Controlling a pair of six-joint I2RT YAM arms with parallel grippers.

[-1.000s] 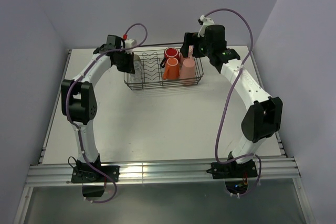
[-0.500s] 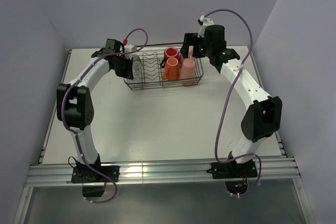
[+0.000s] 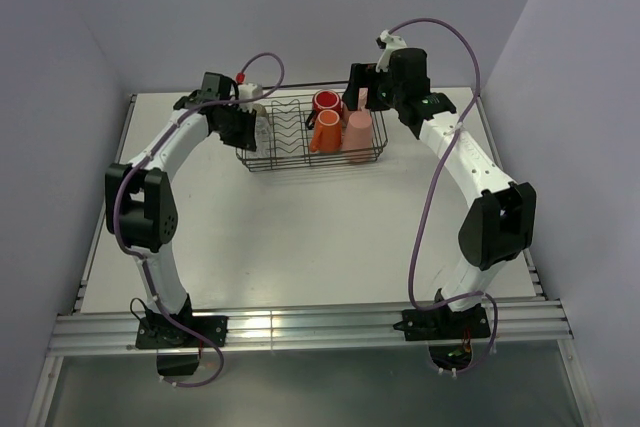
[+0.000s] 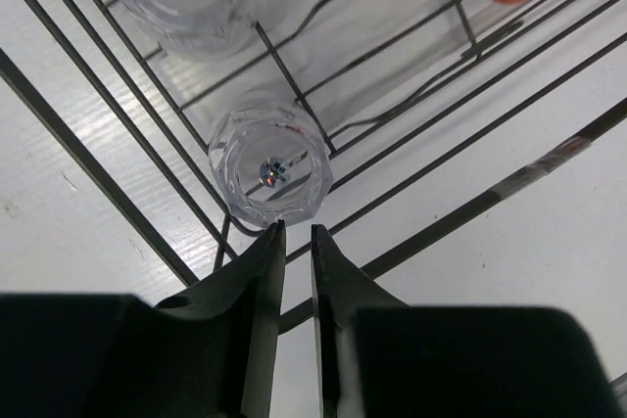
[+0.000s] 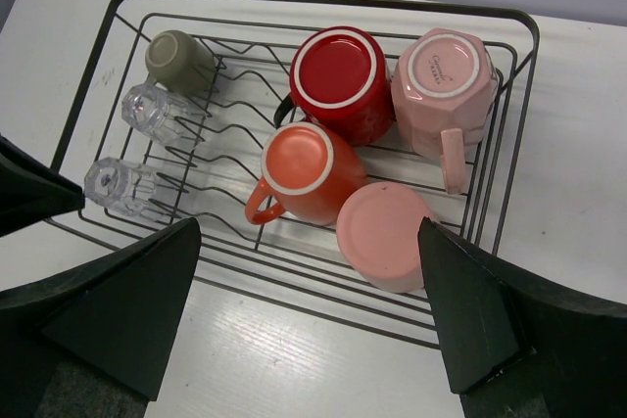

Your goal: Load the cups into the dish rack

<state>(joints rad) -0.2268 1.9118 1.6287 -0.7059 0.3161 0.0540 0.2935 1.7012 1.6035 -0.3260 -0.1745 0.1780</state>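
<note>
L gripper (image 4: 294, 242) has cracked its jaws a sliver and grips nothing. The clear glass (image 4: 272, 175) it let go sits mid-frame, just past the tips, inside the dish rack (image 4: 98, 168). Other six cups (image 5: 336, 70) are racked too (loading looks done), w/ R gripper (image 5: 306, 232) above them, jaws wide, empty.

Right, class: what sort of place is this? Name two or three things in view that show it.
Probably a lab robot test cell, not a kitchen: left arm and right arm bolted to a metal rail, a white table boxed in by plain walls, a dish rack on it.
</note>
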